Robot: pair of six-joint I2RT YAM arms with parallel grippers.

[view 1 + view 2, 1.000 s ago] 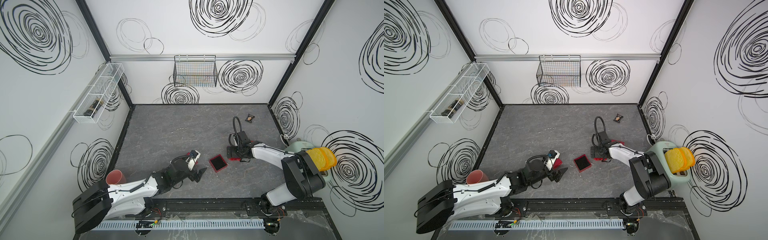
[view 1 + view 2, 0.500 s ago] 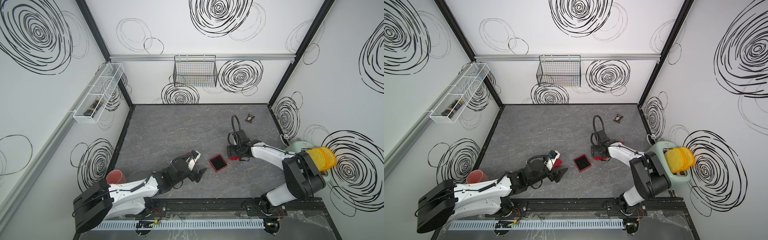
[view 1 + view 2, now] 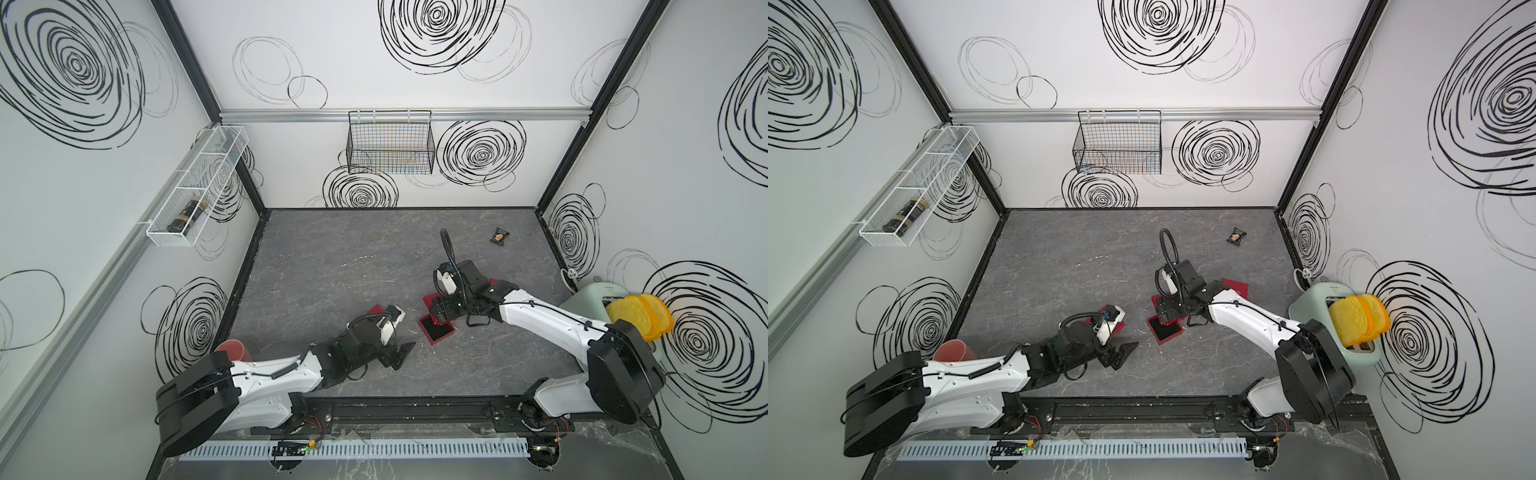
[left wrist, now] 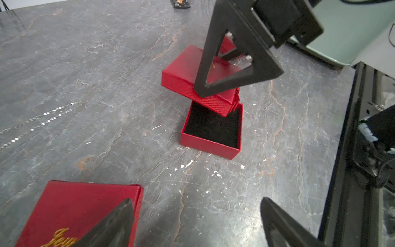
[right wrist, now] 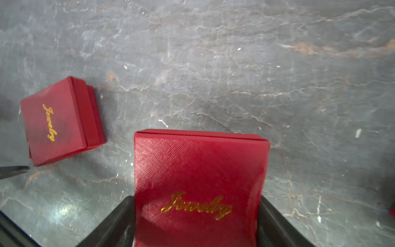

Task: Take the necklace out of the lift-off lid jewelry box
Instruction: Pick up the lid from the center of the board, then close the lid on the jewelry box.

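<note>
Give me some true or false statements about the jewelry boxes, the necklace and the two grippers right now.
1. The open box has nothing in its black lining. True.
2. The necklace lies in that box. False: it lies on the table, apart from the box.
3. The left gripper holds a lid. False: it is open and empty.
4. The right gripper grips a red lid lettered Jewelry. True.
5. A second, closed box lies on the table. True.

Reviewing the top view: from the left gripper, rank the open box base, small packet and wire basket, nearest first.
1. Open box base, just right of the left gripper.
2. Small packet, table's far right.
3. Wire basket, on the back wall.
</note>
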